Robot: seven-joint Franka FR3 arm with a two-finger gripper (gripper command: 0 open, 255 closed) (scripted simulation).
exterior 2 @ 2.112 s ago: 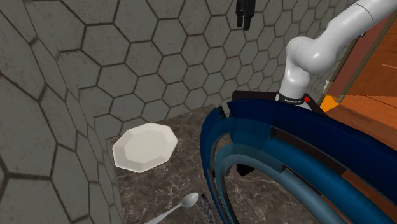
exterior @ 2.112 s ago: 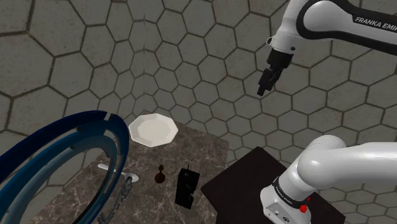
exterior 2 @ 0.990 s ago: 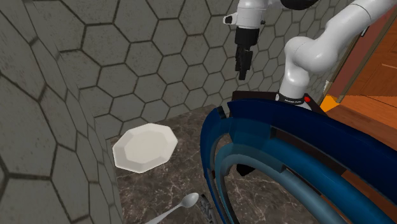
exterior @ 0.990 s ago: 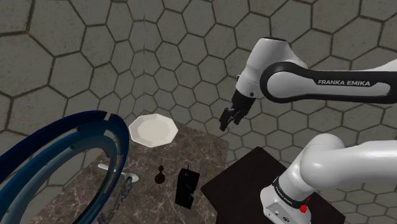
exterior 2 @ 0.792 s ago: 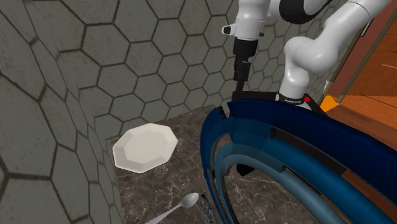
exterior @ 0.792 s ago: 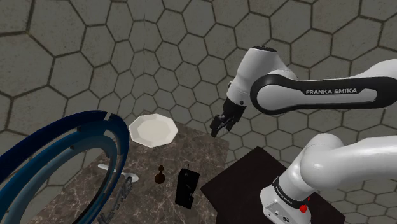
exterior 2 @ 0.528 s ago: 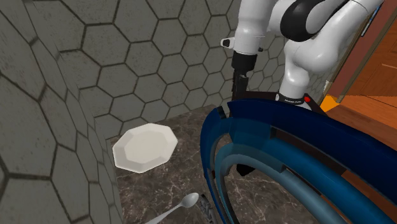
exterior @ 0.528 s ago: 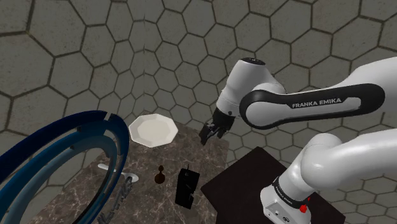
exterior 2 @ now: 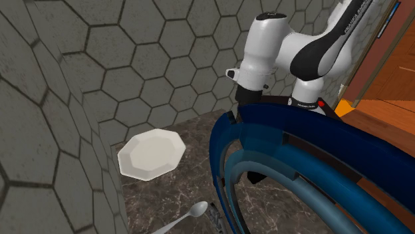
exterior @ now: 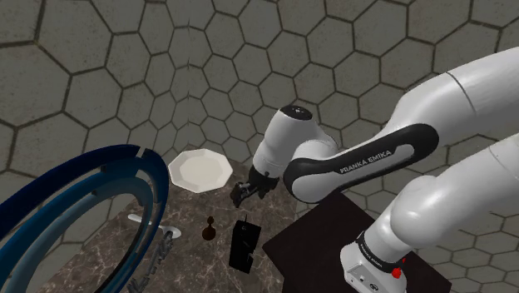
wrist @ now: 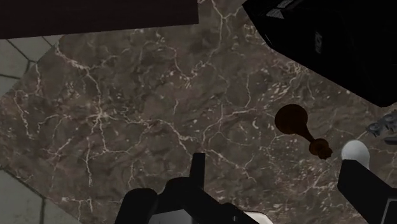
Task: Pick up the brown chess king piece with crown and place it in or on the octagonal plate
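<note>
The brown chess king [exterior: 209,230] stands upright on the dark marble tabletop [exterior: 270,193], between a spoon and a black box. My gripper [exterior: 239,194] hangs low over the table, to the shoulder view's right of the king and above it, apart from it. In the wrist view its fingers [wrist: 198,167] stand apart with nothing between them, and the king [wrist: 298,126] lies ahead of the gripper [wrist: 280,181]. The white octagonal plate [exterior: 200,170] lies at the table's far corner by the wall, its plate [exterior 2: 151,154] surface bare.
A tall black box [exterior: 244,244] stands just beside the king on the stand's side. A spoon [exterior 2: 189,214] lies near a large blue ring frame [exterior: 91,208] that covers the table's near-left part. Hexagon-tiled walls close in two sides.
The arm has swung down and toward the shoulder view's left, bringing the gripper from high by the wall to just above the table near the king. The fingers stayed open.
</note>
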